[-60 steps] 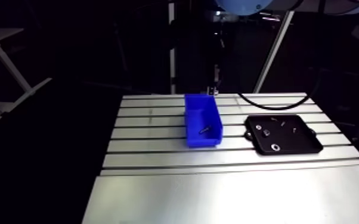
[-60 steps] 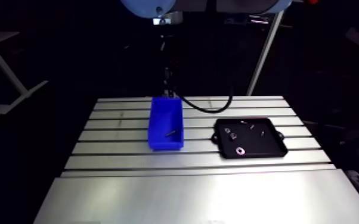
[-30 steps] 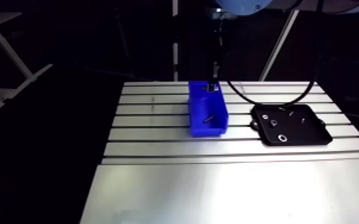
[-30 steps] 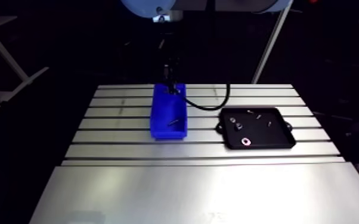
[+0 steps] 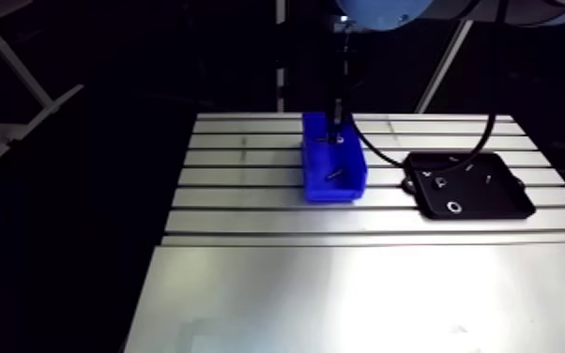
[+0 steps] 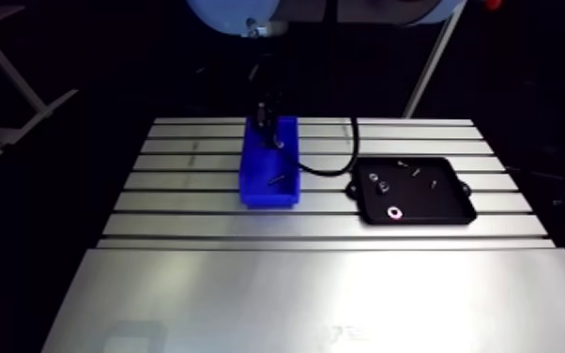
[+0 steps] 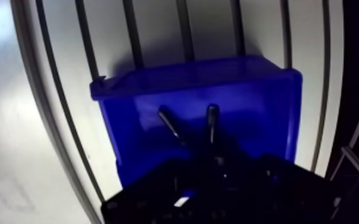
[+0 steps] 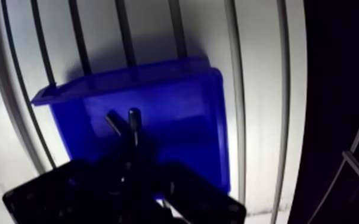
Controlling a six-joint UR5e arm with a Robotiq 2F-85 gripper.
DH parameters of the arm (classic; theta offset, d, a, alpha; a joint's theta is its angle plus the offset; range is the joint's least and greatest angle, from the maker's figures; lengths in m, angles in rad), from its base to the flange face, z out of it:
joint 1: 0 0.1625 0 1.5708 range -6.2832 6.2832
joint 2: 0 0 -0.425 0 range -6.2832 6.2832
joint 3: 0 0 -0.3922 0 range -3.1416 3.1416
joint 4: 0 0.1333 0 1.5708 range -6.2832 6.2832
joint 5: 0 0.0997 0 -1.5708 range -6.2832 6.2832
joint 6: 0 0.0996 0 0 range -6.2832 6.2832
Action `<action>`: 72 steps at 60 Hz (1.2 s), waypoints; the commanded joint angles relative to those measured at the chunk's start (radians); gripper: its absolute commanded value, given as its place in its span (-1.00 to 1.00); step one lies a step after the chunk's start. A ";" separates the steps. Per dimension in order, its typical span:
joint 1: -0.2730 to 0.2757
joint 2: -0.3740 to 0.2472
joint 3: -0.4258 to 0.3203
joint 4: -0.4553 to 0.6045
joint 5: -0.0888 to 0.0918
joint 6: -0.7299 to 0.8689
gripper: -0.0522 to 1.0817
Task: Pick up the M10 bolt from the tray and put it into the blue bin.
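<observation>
Now, a dark bolt (image 7: 170,125) lies slantwise on the floor of the blue bin (image 7: 188,68), not in the tray. In the wrist view a second dark, round-tipped rod (image 7: 213,119) shows just beside it, reaching out ahead of the gripper's black body. Whether that rod is held or is part of the gripper itself cannot be told, so whether the gripper is open or closed cannot be read either.

In the arm view the gripper (image 5: 336,136) hangs over the bin's far end, in the upper middle of the frame, low enough to overlap the far rim. The bin stands lengthwise across the slots of the aluminium table (image 5: 343,291), a little above the frame's centre. Well apart from it, at the right of the frame, sits the black tray (image 5: 507,195). Small pieces of hardware lie scattered in the tray: a pale ring-shaped washer (image 5: 453,207) near its front edge and a few smaller bits farther back, too small to name.
</observation>
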 commanded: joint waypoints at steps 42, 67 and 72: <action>0.003 0.062 0.009 -0.029 -0.005 0.024 0.90; 0.003 0.058 0.012 -0.031 -0.006 0.034 -0.81; 0.003 0.053 0.013 -0.029 -0.017 0.034 -0.89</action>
